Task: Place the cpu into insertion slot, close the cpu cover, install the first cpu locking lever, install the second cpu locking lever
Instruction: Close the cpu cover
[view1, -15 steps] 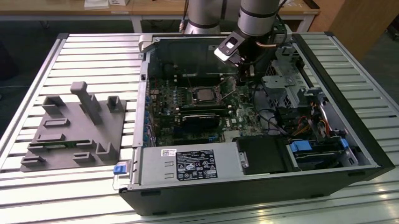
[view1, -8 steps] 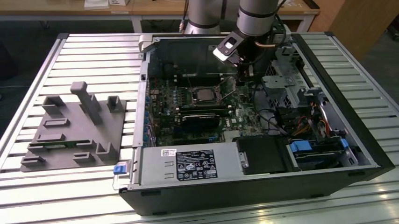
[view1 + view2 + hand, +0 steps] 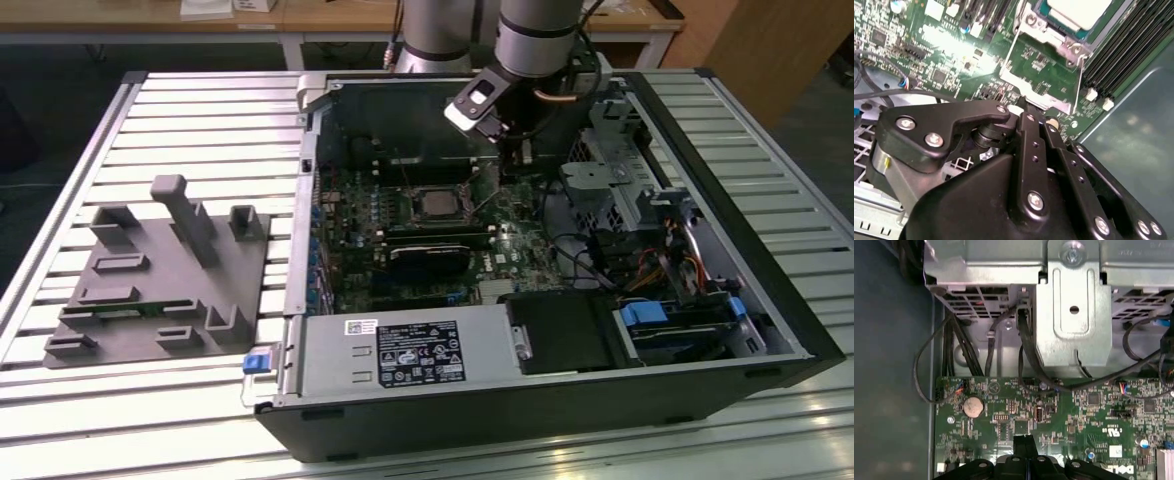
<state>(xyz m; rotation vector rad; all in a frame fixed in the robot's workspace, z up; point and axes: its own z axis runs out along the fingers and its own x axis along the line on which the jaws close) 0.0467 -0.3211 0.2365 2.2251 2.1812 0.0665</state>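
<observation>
- The black tool [image 3: 514,140] hangs from the grey arm inside the open black computer case [image 3: 747,230], over the far part of the green circuit board [image 3: 527,240] and near the drive bays.
- In both wrist views the tool's [image 3: 1036,121] two black fingers [image 3: 1024,441] are pressed together. Nothing can be seen between them.
- The small flat square cpu with a pale silver-grey metal top [image 3: 1079,10] sits in the square metal-bordered insertion slot [image 3: 1051,31]. In the exterior view the cpu [image 3: 434,203] lies mid-board, apart from the tool.
- In the second wrist view the thin silvery cpu cover frame [image 3: 1029,92] appears swung away from the slot. It lies between the slot and the fingertips, with green board showing through its window.
- A thin silvery wire lever [image 3: 1080,82] runs from the slot's corner toward the tool.
- The first wrist view shows a round silver coin battery [image 3: 973,406] on the board. Black cables [image 3: 1026,350] rise from the board to a silver sheet-metal cage [image 3: 1074,315].
- The case rests on a ribbed metal tabletop [image 3: 200,110]. A grey plastic fixture with upright posts [image 3: 160,275] sits on the exterior view's left.
</observation>
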